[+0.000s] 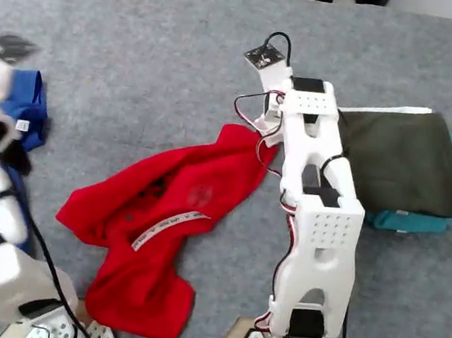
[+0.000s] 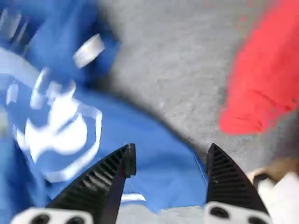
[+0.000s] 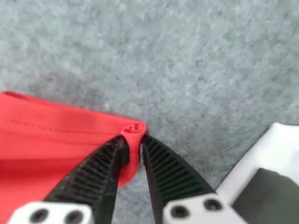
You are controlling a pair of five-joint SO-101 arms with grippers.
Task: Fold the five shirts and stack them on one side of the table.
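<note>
- Finds the blue shirt (image 2: 154, 154) bunched at the left edge of the table (image 1: 140, 60), left gripper (image 2: 171, 149) spread wide just above it.
- Moves on to the red shirt (image 1: 163, 211), sprawled and crumpled mid-table.
- Catches the right gripper (image 3: 134, 140) pinched tight on a corner of that red shirt.
- Ends at the right side: shows the olive shirt (image 1: 396, 161) folded flat, lying on the teal shirt (image 1: 405, 221).

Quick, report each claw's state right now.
Left claw: open, holding nothing, above the blue cloth shirt with a white print.
Right claw: closed on an edge of the crumpled red cloth shirt.
</note>
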